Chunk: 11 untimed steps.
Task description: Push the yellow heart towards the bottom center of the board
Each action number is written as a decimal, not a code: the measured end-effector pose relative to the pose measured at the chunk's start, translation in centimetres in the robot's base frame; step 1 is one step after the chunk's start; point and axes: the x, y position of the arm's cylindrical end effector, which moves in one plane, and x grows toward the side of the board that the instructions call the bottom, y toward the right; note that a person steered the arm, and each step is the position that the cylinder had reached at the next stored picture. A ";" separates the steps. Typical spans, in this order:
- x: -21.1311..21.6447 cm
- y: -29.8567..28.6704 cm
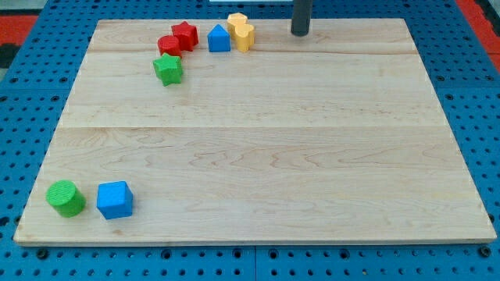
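Observation:
The yellow heart [245,36] lies near the board's top edge, just to the right of a blue house-shaped block [219,38]. A second yellow block [237,19] sits just behind it. My tip [301,33] is on the board at the view's top, to the right of the yellow heart and apart from it by a clear gap. Only the lower part of the rod shows.
A red star [185,34] and a red cylinder [169,44] sit left of the blue house, with a green star [168,69] below them. A green cylinder [65,197] and a blue cube [115,200] sit at the wooden board's [273,156] bottom left.

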 end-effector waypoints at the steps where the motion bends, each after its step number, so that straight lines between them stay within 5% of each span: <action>1: -0.4 -1.8; 3: 3.6 -10.2; 6: 19.5 -12.5; 9: 24.7 -20.7; 11: 27.0 -18.8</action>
